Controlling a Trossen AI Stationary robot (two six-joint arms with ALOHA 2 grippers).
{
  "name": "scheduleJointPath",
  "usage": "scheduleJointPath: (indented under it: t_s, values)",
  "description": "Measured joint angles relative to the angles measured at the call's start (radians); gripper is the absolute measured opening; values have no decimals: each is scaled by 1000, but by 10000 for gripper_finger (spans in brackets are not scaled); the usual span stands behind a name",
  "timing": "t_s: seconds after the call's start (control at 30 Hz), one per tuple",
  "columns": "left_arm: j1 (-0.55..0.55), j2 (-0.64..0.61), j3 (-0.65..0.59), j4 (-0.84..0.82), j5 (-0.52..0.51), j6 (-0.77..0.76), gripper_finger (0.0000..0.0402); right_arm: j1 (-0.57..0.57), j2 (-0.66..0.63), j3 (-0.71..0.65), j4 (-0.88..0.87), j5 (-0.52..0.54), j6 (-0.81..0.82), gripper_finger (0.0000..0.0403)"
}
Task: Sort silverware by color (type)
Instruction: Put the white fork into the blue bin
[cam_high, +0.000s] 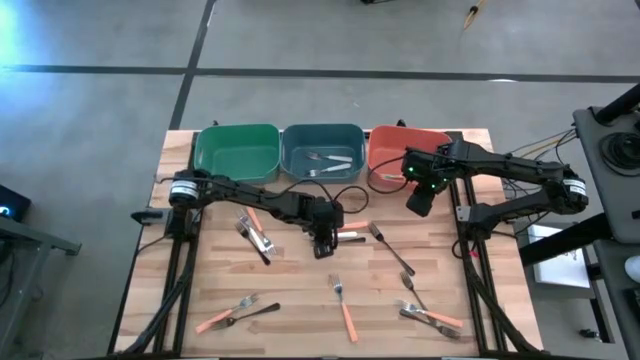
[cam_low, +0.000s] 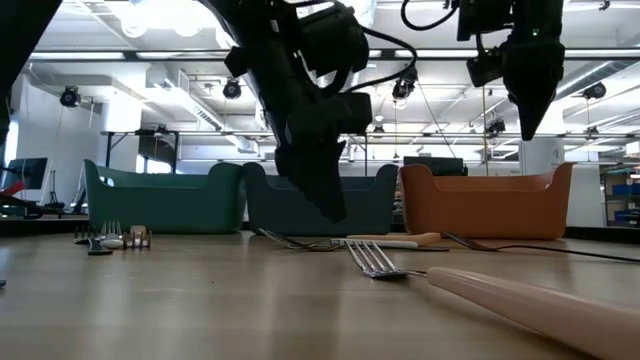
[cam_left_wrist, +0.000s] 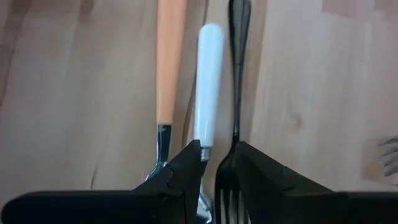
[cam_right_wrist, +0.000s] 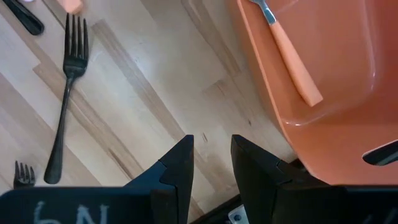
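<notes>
Down at mid-table your left gripper (cam_left_wrist: 217, 163) is hanging over three utensils, fingers parted around a white-handled utensil (cam_left_wrist: 208, 87), nothing pinched. Only the wrist view shows that. Your right gripper (cam_right_wrist: 211, 162) is hovering beside the orange bin (cam_high: 395, 150), fingers apart, holding nothing.

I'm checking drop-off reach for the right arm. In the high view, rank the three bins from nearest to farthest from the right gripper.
1. Orange bin: at the right end of the row, directly beside the right gripper.
2. Blue bin: in the middle of the row.
3. Green bin: at the left end, farthest away.
</notes>
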Motion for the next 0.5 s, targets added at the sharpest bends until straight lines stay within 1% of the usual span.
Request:
scheduleJointPath:
  t_s: [0.17,0.3,0.5]
  values:
    - [0,0,-23,9,-51,-17,84,0,0,0,4,1,-1,98]
    - [-1,0,-44,63,-49,-20,84,0,0,0,6,1,-2,98]
    - [-3,1,-58,87,-49,-20,84,0,0,0,9,1,-2,98]
